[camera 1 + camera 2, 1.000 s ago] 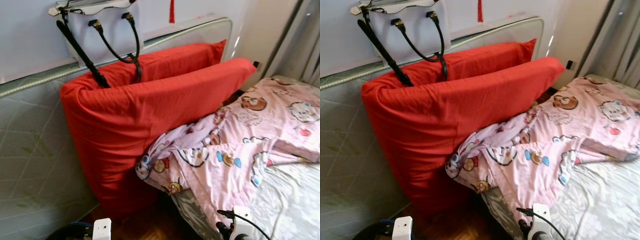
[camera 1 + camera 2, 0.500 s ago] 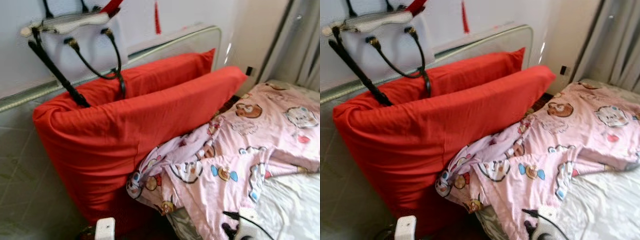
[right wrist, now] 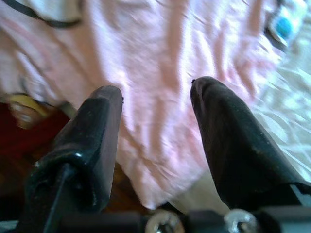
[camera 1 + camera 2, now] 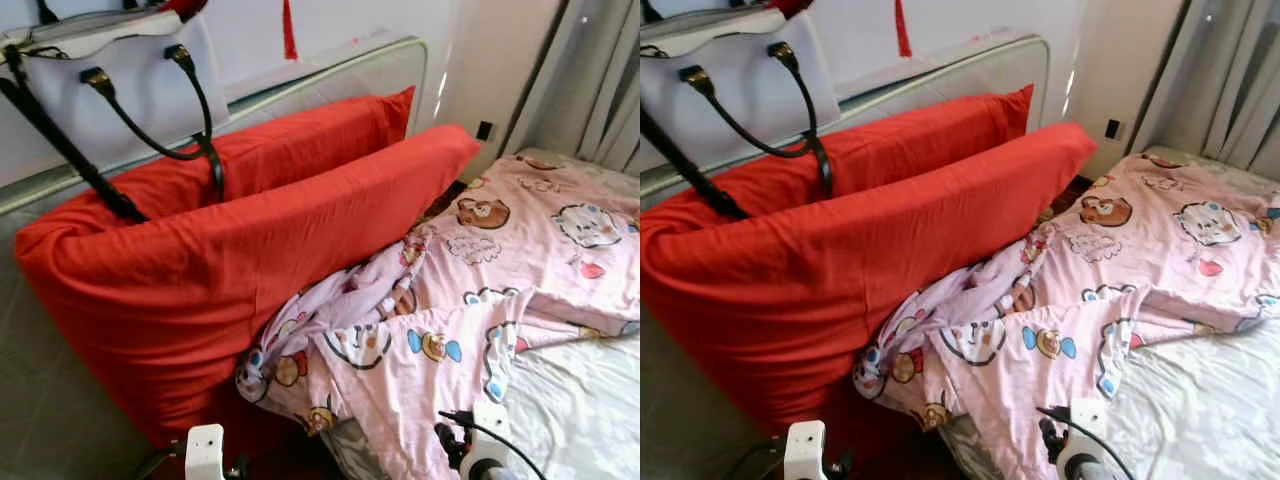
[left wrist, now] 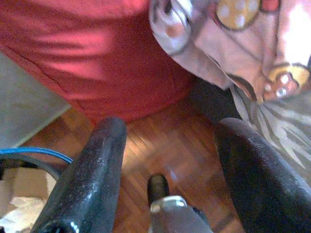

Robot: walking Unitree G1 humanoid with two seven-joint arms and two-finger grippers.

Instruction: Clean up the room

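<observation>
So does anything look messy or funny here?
Yes. The pink cartoon blanket is crumpled, one corner drooping off the bed against the red pillow. A white handbag sits perched above it.

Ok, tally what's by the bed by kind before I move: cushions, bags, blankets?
Red cushion: 1
White handbag with black handles: 1
Pink cartoon-print blanket: 1
Total: 3

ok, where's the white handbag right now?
In the eye views the white handbag sits upper left against the wall, its black straps draped over the red pillow.
</observation>
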